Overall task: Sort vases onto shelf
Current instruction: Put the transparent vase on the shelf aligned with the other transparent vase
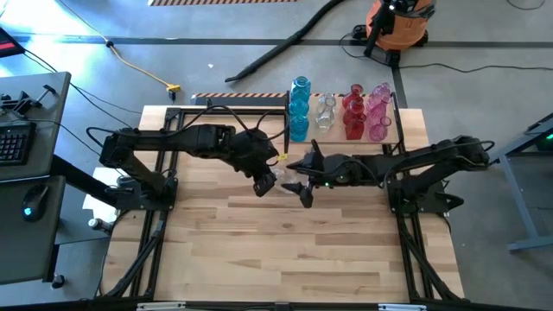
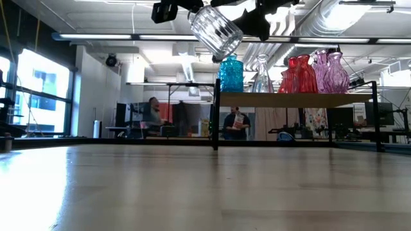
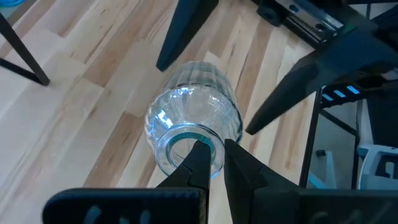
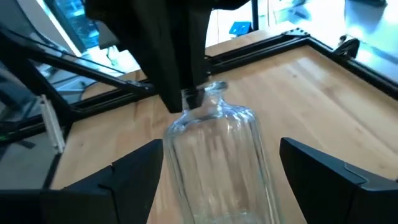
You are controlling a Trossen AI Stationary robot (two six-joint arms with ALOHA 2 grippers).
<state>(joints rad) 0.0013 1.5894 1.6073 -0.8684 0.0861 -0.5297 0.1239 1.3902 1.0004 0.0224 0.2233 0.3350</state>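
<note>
A clear ribbed glass vase (image 3: 193,124) hangs high above the wooden table (image 1: 285,250) at its middle, with my left gripper (image 3: 214,149) shut on its mouth. My right gripper (image 4: 221,149) is open. Its two fingers (image 4: 134,171) stand on either side of the vase's body (image 4: 217,162), with gaps showing. The shelf (image 2: 289,98) stands at the table's far edge. On it rest blue (image 1: 299,108), clear (image 1: 325,112), red (image 1: 353,112) and pink (image 1: 378,111) vases. My left gripper pinches the rim of the vase's mouth (image 3: 214,163), one finger inside the opening and one outside. The fingers slant down from the table's left side. The vase hangs tilted below them, lifted clear of the table, its base toward my right gripper.
The near half of the table is bare wood. A black frame (image 1: 238,97) borders the far edge left of the shelf. Beyond the table are a desk with a keyboard (image 1: 13,138), cables and an orange vacuum (image 1: 397,22). People (image 2: 239,123) show in the room behind.
</note>
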